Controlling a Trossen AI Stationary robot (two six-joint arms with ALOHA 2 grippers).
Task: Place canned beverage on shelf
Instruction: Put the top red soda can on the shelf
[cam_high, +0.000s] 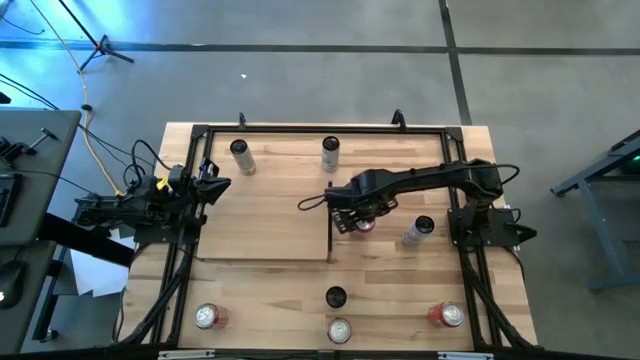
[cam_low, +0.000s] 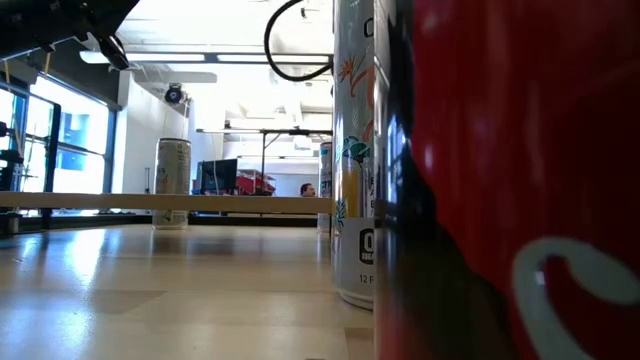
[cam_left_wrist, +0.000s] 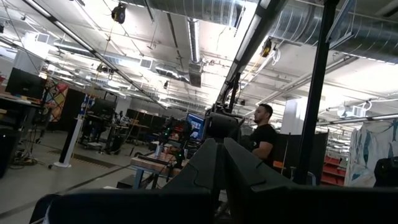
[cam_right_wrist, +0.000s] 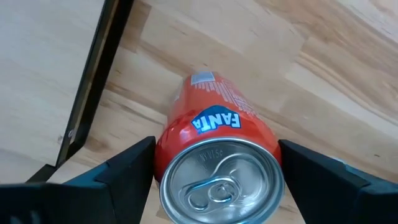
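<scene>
Shut tight, two dark angular fingers (cam_left_wrist: 205, 165) of the left gripper (cam_left_wrist: 221, 163), tips touching, aimed level into a large bright workshop. Just beyond the tips, a person in a black shirt (cam_left_wrist: 265, 135) near a lit blue monitor screen (cam_left_wrist: 195, 126). Beside the jaws, a tall black upright post (cam_left_wrist: 316, 93). High above, silver ceiling ducts (cam_left_wrist: 298, 25).

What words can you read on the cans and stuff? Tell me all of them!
"FANTA" on the orange can standing between the right claw's open fingers.
"12 F", cut off at the edge, on the tall patterned can in the low view.
A white curl of lettering on the red can, too cropped to read.
Small print on the orange can's side, too blurred to read.
The other cans seen from above: too small to read.
</scene>
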